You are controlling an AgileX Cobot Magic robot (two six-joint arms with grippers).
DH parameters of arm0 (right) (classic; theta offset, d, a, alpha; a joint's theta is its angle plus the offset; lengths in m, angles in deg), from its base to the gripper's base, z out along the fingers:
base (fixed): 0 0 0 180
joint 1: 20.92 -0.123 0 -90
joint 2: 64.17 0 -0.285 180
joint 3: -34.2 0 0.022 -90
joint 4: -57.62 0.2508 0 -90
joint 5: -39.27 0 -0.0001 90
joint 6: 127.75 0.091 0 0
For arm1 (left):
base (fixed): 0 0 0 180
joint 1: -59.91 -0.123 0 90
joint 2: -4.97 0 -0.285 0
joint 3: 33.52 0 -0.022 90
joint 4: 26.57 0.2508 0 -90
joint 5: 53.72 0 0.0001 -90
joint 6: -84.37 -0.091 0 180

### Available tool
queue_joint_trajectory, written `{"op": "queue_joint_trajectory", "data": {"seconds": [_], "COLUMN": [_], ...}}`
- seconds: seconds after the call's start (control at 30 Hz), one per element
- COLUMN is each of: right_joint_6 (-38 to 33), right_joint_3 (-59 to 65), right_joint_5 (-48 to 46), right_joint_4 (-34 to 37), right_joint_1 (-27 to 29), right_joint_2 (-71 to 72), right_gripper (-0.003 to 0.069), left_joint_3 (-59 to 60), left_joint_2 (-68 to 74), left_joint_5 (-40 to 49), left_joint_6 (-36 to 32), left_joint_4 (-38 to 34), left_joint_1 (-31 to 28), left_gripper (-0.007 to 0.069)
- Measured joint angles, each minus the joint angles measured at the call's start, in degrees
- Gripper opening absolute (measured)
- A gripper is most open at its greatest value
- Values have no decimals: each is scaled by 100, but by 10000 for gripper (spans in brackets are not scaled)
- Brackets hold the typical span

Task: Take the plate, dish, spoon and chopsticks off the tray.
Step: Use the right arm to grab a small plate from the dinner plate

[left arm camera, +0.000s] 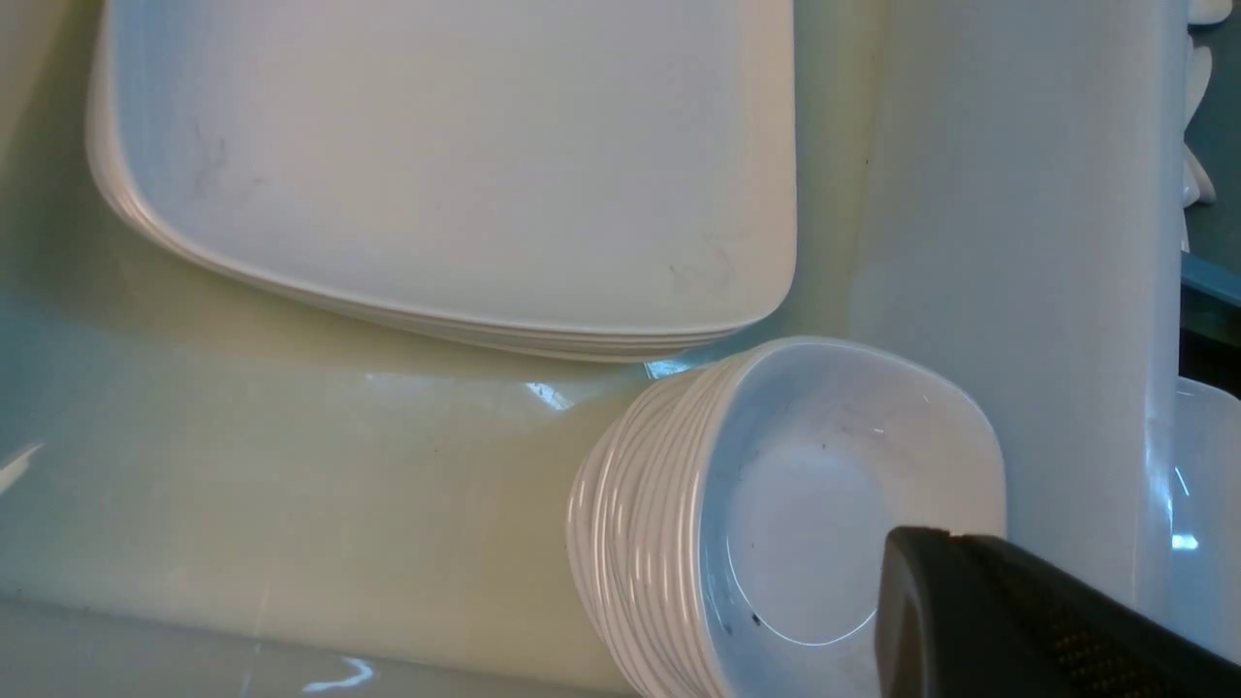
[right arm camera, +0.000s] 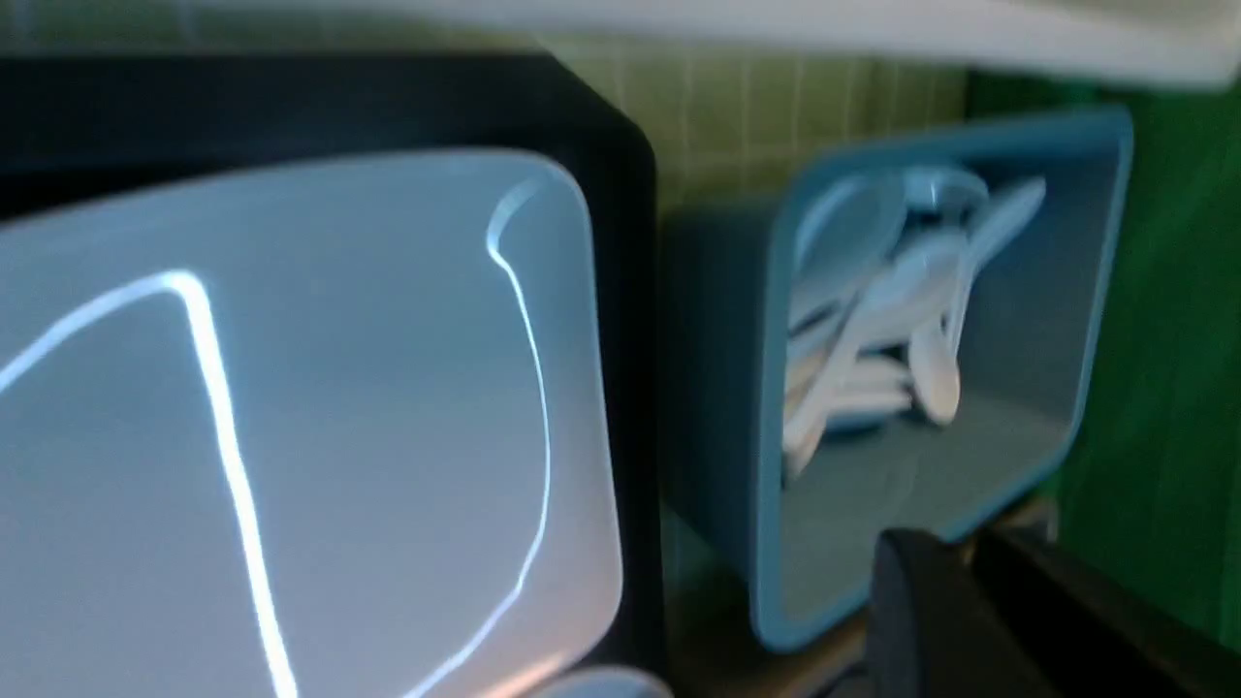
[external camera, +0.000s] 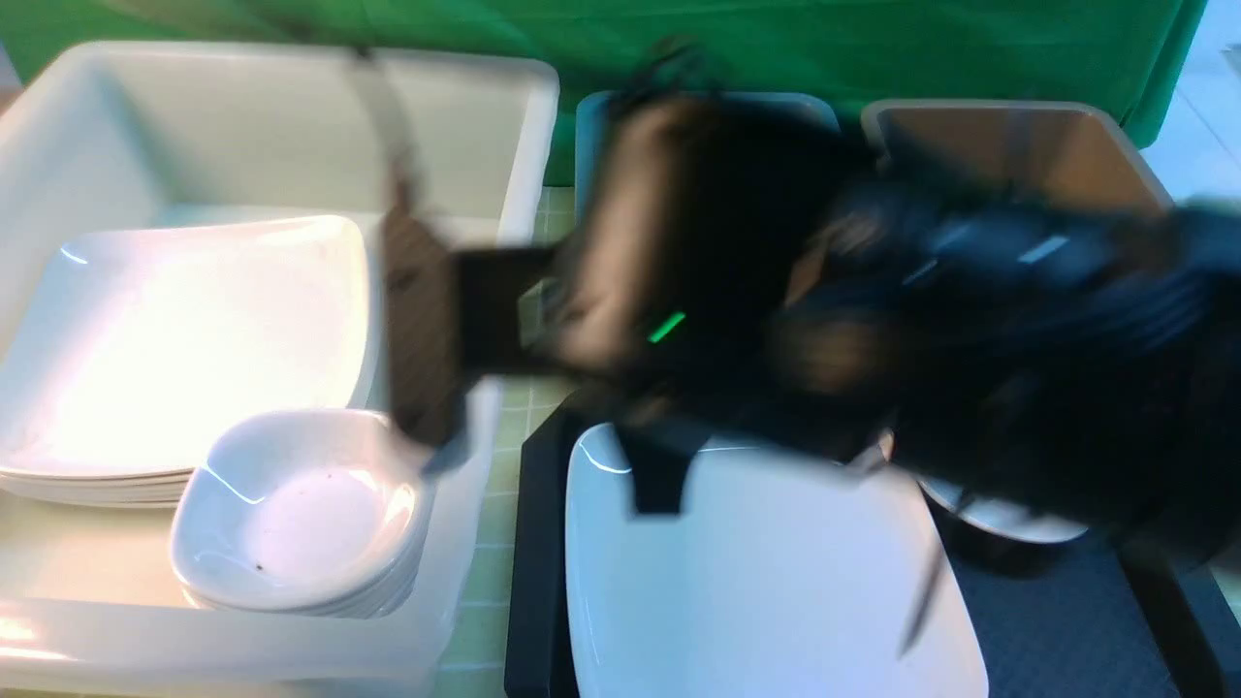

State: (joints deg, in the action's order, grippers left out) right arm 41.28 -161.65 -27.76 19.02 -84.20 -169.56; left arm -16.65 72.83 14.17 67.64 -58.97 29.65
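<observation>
White plate [external camera: 766,572] sits on black tray [external camera: 538,543]; dish [external camera: 1008,523] half-hidden under blurred right arm [external camera: 1018,320]; left claw [external camera: 436,436] pinched together over white bin [external camera: 291,58], nothing seen in it; right claw [right arm camera: 955,572] — can't tell, apart or together. Risk: arm could clip dish.

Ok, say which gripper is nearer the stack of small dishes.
Left. The left gripper hangs at the edge of the stack of small dishes, over the white bin; the right gripper is off by the tray and blue bin.
</observation>
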Motion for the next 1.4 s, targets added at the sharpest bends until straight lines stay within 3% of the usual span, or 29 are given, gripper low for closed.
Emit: {"op": "queue_joint_trajectory", "data": {"seconds": [0.1,0.17,0.2,0.27,0.3,0.4,0.43,0.57,0.63,0.77,1.23,1.4], "right_joint_6": [145,200,178,50,-285,-740,-966,-1185,-1294,-1385,-1852,-1868], "right_joint_3": [264,499,743,919,1294,1830,2167,2827,3126,3223,3223,3223], "right_joint_5": [-112,-154,-173,-168,-76,293,678,1540,2145,2510,2485,2499], "right_joint_4": [497,1111,1755,2169,2850,3412,3569,3578,3478,3386,3246,3047], "right_joint_1": [852,1717,2372,2818,3515,4131,4390,4608,4637,4637,4379,4333], "right_joint_2": [506,795,963,1025,1053,1017,957,749,520,113,-200,-265], "right_gripper": [5,1,1,3,13,50,99,248,356,433,445,445], "left_joint_3": [0,0,0,0,0,0,0,0,0,0,0,0], "left_joint_2": [0,0,0,0,0,0,0,0,0,0,0,0], "left_joint_5": [0,0,0,0,12,17,17,12,-7,-26,-115,-121], "left_joint_6": [0,0,0,0,0,0,-5,-30,-68,-97,-123,-185], "left_joint_4": [5,5,5,5,5,5,5,5,5,5,-429,-484], "left_joint_1": [0,0,0,0,0,0,0,0,0,0,6,343], "left_gripper": [-10,-10,-10,-10,-10,-10,-10,-10,-10,-10,-10,-10]}}
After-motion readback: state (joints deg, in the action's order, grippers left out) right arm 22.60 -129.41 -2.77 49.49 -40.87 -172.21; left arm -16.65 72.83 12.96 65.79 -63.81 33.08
